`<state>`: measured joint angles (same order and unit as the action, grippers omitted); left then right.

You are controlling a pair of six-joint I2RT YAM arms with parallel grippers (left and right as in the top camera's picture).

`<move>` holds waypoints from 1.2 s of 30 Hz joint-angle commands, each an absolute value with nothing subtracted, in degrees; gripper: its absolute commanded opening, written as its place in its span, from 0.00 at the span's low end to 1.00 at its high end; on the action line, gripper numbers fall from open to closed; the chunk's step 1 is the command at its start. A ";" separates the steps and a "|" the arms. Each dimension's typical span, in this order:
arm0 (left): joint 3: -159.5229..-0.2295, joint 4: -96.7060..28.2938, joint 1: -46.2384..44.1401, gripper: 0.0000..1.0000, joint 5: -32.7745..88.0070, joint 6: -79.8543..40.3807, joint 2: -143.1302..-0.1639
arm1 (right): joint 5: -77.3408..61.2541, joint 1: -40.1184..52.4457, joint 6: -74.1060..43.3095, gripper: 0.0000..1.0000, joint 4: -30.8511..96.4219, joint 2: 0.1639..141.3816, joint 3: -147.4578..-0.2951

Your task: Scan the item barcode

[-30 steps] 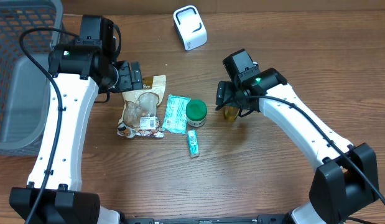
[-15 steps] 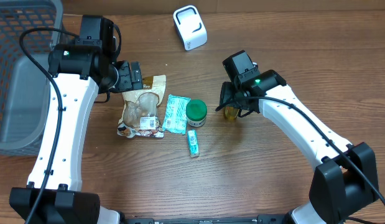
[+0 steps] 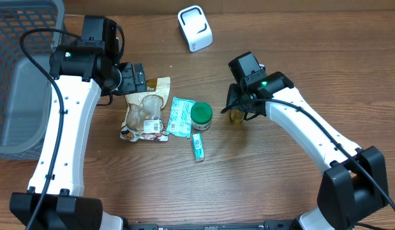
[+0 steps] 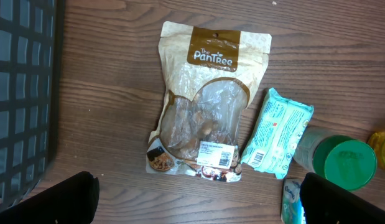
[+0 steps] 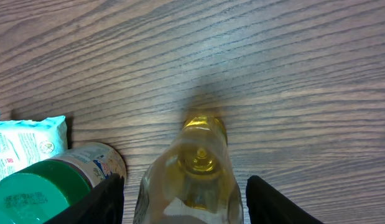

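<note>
1. We see the right gripper low over the table, with one finger on each side of a small bottle of yellowish liquid.
2. The jaws stand about half open around the bottle. The finger on the jar's side shows a thin strip of table between it and the glass, while the other finger sits right against it. We cannot tell whether the bottle is actually gripped.
3. The bottle stands upright on the table, just beside a jar with a green lid, on the side away from the other goods.
4. The white scanner sits at the far edge of the table, well apart from the bottle.
5. The left gripper hangs above a brown snack pouch, its fingers spread wide and holding nothing.
6. The pouch lies flat, label up. A pale green packet lies just beside it, touching the jar on its other side.
7. A small green-and-white tube lies near the jar, toward the robot.
8. A grey mesh basket stands at the table's left side, beyond the left arm.
</note>
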<state>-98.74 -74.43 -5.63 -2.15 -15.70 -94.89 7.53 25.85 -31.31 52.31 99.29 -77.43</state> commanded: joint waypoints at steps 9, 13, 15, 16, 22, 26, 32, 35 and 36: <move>-98.61 -74.28 -5.67 1.00 -1.87 -15.22 -95.35 | 7.88 25.54 -31.68 0.60 53.71 99.15 -77.08; -98.61 -74.28 -5.67 0.99 -1.87 -15.22 -95.35 | 7.88 25.54 -31.68 0.60 53.30 99.15 -77.08; -98.61 -74.28 -5.67 1.00 -1.87 -15.20 -95.35 | 7.68 25.54 -31.68 0.59 53.28 99.15 -77.08; -98.61 -74.28 -5.67 1.00 -1.87 -15.22 -95.35 | 7.62 25.54 -31.68 0.59 53.47 99.15 -77.08; -98.61 -74.28 -5.67 0.99 -1.87 -15.22 -95.35 | 7.66 25.54 -31.68 0.59 53.19 99.15 -77.08; -98.61 -74.28 -5.67 0.99 -1.87 -15.22 -95.35 | 7.64 25.54 -31.68 0.60 52.84 99.15 -77.08; -98.61 -74.28 -5.67 1.00 -1.87 -15.22 -95.35 | 7.66 25.54 -31.68 0.60 52.99 99.15 -77.08; -98.61 -74.28 -5.67 0.99 -1.87 -15.22 -95.35 | 7.66 25.54 -31.68 0.60 52.99 99.15 -77.08; -98.61 -74.28 -5.67 0.99 -1.87 -15.22 -95.35 | 7.66 25.54 -31.68 0.60 53.04 99.15 -77.08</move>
